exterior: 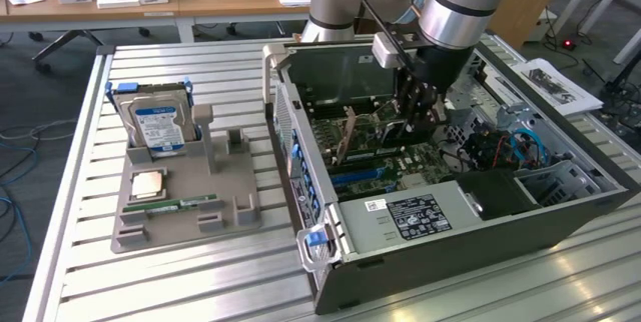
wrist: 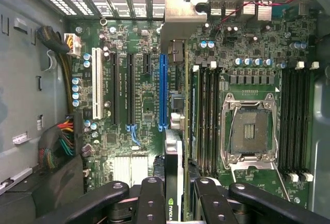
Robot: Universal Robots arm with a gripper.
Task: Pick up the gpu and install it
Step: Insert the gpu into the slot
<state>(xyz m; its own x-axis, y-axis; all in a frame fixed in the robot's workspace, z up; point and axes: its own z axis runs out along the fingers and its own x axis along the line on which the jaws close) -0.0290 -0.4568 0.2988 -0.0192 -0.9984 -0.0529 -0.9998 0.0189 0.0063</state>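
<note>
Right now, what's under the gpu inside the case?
The motherboard, with a long blue slot showing beside the gpu, which the gripper holds edge-on. The strip of board directly beneath the card is covered.

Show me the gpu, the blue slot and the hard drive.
gpu (wrist: 173, 162), wrist view, the card's near edge.
blue slot (wrist: 163, 90), wrist view, the slot's middle.
hard drive (exterior: 161, 125), exterior view, its blue-white label.

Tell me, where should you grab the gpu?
By its top edge, coming straight down from above, with the jaws pinching the two flat faces. The gpu is thin and stands on edge over the board, so the top edge is the easy part to reach. The gripper holds it that way.
</note>
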